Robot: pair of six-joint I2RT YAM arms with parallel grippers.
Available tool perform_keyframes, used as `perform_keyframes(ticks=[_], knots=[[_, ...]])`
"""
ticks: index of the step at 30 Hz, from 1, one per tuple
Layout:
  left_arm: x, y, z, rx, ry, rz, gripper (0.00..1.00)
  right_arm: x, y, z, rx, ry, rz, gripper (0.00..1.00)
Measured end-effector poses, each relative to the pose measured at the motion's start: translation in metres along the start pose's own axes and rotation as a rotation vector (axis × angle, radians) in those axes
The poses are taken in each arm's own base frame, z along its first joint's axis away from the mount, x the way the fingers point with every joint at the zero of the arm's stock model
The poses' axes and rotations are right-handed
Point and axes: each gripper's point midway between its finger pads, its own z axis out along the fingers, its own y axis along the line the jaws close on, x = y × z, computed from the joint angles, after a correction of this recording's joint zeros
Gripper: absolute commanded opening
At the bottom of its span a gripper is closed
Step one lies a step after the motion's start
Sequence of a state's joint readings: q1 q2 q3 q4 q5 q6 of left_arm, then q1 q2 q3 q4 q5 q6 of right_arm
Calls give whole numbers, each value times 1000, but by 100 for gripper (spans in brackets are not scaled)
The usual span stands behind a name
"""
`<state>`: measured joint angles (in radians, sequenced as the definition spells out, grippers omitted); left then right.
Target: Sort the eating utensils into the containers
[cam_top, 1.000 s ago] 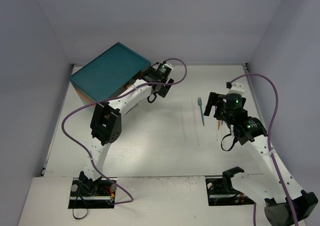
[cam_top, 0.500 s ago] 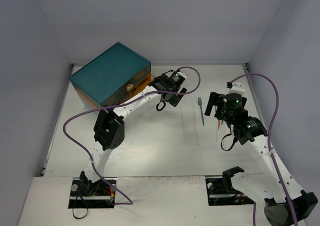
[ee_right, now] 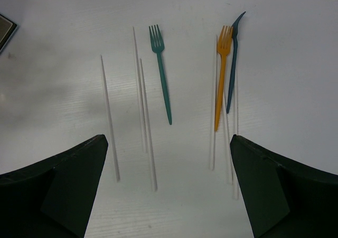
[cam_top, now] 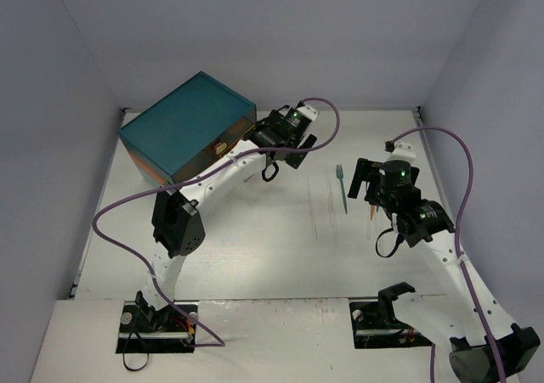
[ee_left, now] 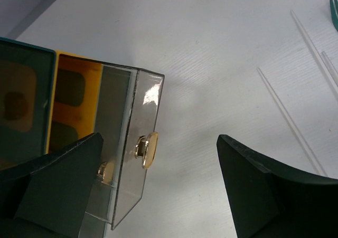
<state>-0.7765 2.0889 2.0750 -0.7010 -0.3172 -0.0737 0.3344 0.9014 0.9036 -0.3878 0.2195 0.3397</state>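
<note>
The teal chest [cam_top: 187, 126] stands at the back left. In the left wrist view one clear drawer [ee_left: 124, 116] is pulled partly out, and its gold knob [ee_left: 148, 149] faces my left gripper [ee_left: 160, 141]. That gripper is open and empty, with the knob between its fingers and untouched. A teal fork [ee_right: 161, 74], an orange fork [ee_right: 221, 82], a blue knife [ee_right: 234, 64] and several clear utensils [ee_right: 109, 116] lie flat on the table. My right gripper [ee_right: 169, 139] hangs open and empty high above them.
The orange drawer front [ee_left: 74, 101] and the chest's teal frame [ee_left: 21, 43] fill the left of the left wrist view. White walls enclose the table on three sides. The teal fork [cam_top: 342, 188] lies between the two arms.
</note>
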Motion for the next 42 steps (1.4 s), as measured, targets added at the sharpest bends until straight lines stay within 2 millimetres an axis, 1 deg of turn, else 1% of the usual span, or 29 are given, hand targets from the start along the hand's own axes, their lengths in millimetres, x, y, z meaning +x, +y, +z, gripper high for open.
perform_keyframes(ticks=[2,5,10,13,15,20,23,29,39,42], knots=[[-3,5,-4,-6,-11,-6,88,1,0,0,0,1,0,100],[-3,14,-3,-9,-7,-22,87,3,-1,-1,0,2,1,100],[6,28,5,3,25,-56,88,3,-2,-3,-3,-5,5,100],[10,30,9,21,41,-69,88,4,-2,-3,-3,-6,7,100],[12,24,12,51,49,-74,88,5,-3,-3,-2,-5,9,100],[24,-2,14,153,85,-92,88,8,-3,-3,-1,-1,11,100],[29,-10,14,181,103,-97,88,10,-4,-3,1,3,10,100],[29,-21,11,230,112,-135,88,11,-5,-3,2,4,11,100],[29,-47,2,323,131,-192,88,11,-5,-3,2,4,11,100],[30,-52,0,337,138,-202,88,11,-5,-2,2,5,11,100]])
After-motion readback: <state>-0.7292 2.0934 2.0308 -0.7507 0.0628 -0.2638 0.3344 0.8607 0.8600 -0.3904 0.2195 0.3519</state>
